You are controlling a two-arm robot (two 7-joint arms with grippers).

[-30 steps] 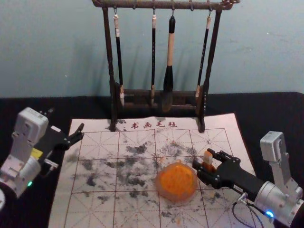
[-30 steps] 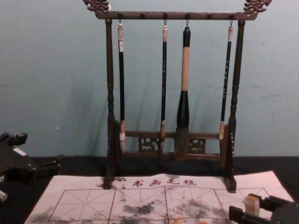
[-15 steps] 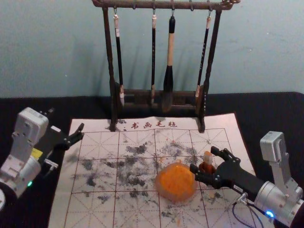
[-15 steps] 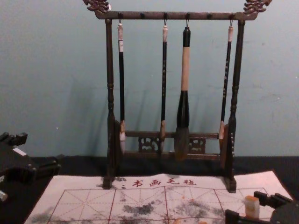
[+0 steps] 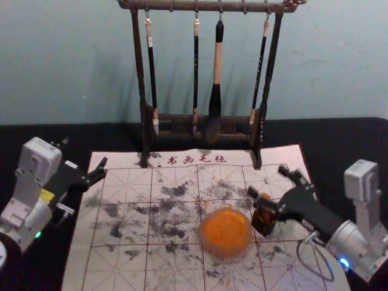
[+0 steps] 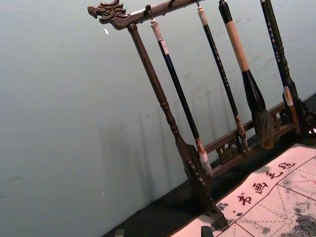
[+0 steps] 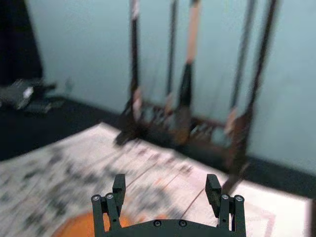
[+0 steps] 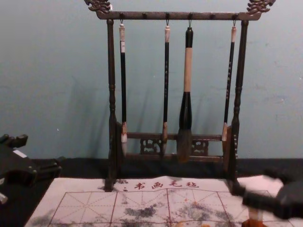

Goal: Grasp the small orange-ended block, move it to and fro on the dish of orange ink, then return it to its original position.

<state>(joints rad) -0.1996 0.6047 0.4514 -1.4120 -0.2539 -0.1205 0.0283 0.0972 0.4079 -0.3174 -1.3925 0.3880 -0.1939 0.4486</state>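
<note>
Small block (image 8: 255, 214) upright beside ink dish (image 5: 225, 233), right gripper (image 5: 267, 180) above, jaws apart. Left gripper (image 6: 163, 231) idle at left, jaws spread. Block likely light, rigid, slick where inked; best gripped by pale sides.

Rack (image 5: 206, 6) at back of mat (image 5: 115, 267) | 4 brushes (image 5: 217, 60) on rack | dish (image 5: 224, 253) on mat | block (image 8: 255, 215) right of dish

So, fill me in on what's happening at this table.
The robot's right gripper is open by the small block and does not grip it. The block stands just right of the dish of orange ink. The left gripper is parked, open, at the left. Behind, brushes hang from a rack.
</note>
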